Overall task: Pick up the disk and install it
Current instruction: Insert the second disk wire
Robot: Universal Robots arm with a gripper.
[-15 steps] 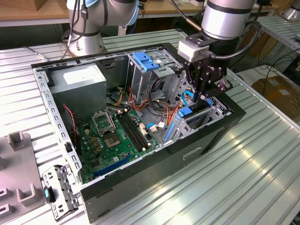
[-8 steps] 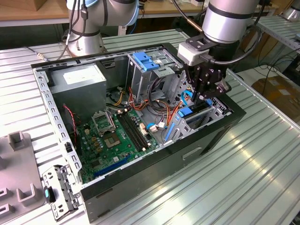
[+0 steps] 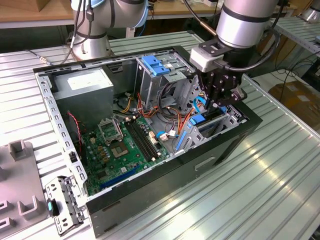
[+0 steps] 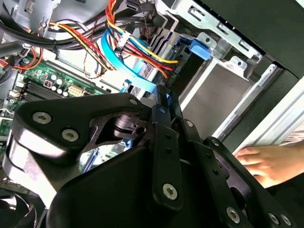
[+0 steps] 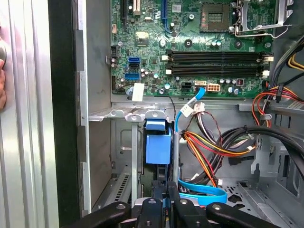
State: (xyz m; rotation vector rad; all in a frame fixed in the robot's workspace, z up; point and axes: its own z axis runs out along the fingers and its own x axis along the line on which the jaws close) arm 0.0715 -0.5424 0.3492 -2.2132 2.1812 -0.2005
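The disk (image 3: 200, 120) stands on edge in the drive bay at the front corner of the open computer case (image 3: 150, 185), on the exterior view's right. Its bright-blue carrier rail faces up. In the first wrist view the disk's blue rail (image 5: 157, 148) runs down into the slot between metal bay walls. My gripper (image 3: 220, 106) hangs straight over the bay. Its black fingers are pressed together on a thin blue edge of the rail in both wrist views, my gripper (image 5: 165, 202) and my gripper (image 4: 164, 108).
A tall metal cage with a blue latch (image 3: 155, 65) stands just behind the bay. Orange and yellow cables (image 3: 167, 112) and a thin blue cable (image 5: 204, 192) lie beside it. The motherboard (image 3: 125, 145) and power supply (image 3: 82, 85) lie further in. A person's hand (image 4: 261, 164) rests outside the case.
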